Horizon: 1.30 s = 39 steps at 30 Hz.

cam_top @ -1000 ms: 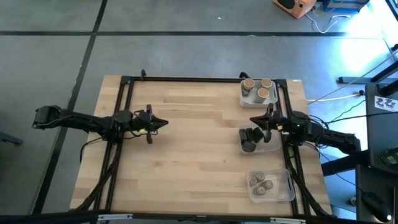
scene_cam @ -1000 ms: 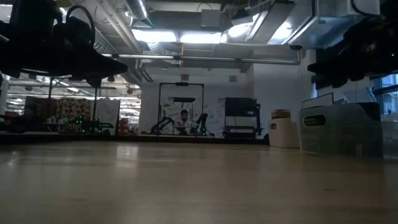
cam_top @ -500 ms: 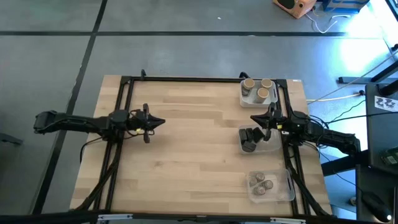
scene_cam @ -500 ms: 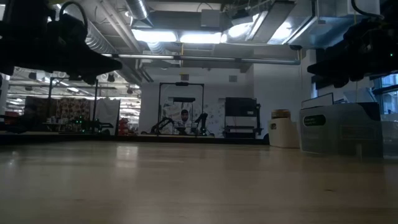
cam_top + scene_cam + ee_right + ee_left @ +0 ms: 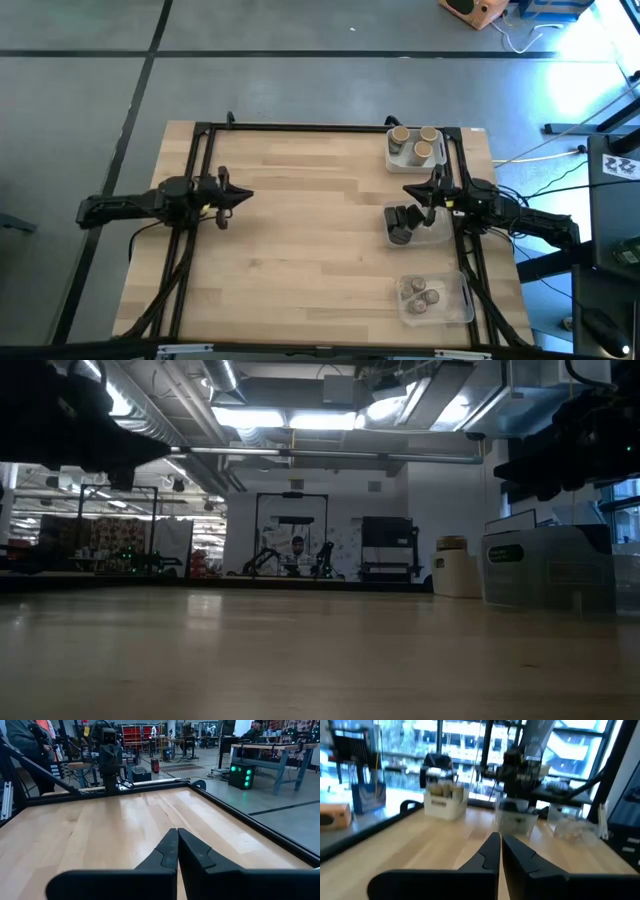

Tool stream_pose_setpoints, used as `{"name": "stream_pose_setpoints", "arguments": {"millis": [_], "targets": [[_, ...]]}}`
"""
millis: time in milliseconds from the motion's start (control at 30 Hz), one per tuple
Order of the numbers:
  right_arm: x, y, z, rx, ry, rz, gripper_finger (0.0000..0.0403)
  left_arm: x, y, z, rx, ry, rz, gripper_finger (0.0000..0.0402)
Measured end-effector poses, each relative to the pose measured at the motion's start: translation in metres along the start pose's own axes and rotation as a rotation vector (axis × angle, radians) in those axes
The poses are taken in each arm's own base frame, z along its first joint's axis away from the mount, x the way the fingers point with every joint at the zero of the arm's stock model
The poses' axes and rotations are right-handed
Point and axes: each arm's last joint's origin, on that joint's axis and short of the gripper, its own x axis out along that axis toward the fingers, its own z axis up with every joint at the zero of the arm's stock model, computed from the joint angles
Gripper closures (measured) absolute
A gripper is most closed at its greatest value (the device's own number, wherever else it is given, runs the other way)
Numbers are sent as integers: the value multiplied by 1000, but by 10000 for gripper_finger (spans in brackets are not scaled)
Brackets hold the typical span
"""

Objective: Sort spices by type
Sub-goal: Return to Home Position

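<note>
The spices sit in three trays along the table's right side in the high view. Round tan-topped jars (image 5: 416, 143) stand in a white tray at the far right corner. Dark grey blocky ones (image 5: 402, 222) lie in a clear tray at mid-right. Small silver round ones (image 5: 421, 294) lie in a clear tray near the near edge. My left gripper (image 5: 248, 196) hovers shut over the table's left part, pointing right, its shut fingers (image 5: 500, 840) showing in its wrist view. My right gripper (image 5: 406, 193) hovers shut just beyond the dark-block tray, pointing left, with its fingers (image 5: 176, 834) closed.
Black frame rails (image 5: 300, 127) run along the table's far edge and down both sides. The wooden tabletop (image 5: 310, 250) lies bare between the arms. In the left wrist view the white tray (image 5: 442, 802) and clear trays (image 5: 517, 817) stand ahead, with the right arm (image 5: 522, 765) behind them.
My left arm has drawn back toward the table's left edge, its gripper staying shut and pointing right. The right arm and the spices have kept still.
</note>
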Motion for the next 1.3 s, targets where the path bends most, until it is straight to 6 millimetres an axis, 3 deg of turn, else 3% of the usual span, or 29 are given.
{"name": "stream_pose_setpoints", "arguments": {"millis": [1300], "targets": [[0,0,3,6,-41,1,391,1,0,-1,48,14,8,396]]}}
